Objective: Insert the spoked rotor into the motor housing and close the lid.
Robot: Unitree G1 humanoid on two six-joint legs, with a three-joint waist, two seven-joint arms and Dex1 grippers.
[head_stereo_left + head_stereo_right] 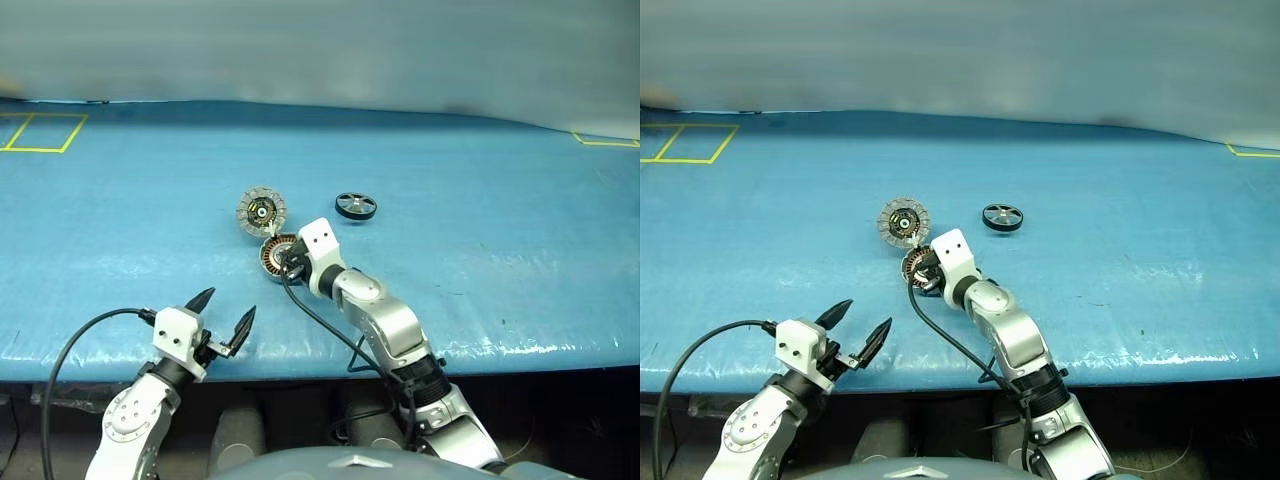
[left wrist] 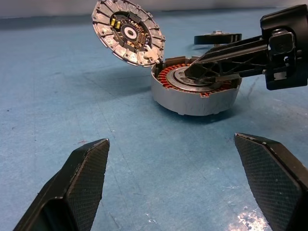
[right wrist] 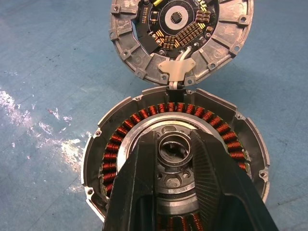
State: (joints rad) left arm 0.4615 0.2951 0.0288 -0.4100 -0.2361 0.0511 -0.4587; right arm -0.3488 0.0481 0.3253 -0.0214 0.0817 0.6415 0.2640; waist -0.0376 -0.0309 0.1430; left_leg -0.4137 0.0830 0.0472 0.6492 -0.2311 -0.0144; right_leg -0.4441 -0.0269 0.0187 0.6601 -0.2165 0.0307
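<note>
Nearest the camera, the left gripper (image 1: 222, 312) hangs with jaws wide apart, nothing between them. Beyond, the right gripper (image 3: 175, 144) has its jaws nearly together around the motor housing (image 2: 195, 98) hub, hiding the near windings. Lid (image 1: 261, 210) tilted open behind; spoked rotor (image 1: 356, 206) farther off.

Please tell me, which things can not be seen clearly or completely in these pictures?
- Motor housing: in the right wrist view its near windings are covered by the right gripper; whether the fingers actually clamp the hub is unclear.
- Lid: its upper part is cut off by that view's edge.
- Spoked rotor: in the left wrist view, partly behind the right gripper.
</note>
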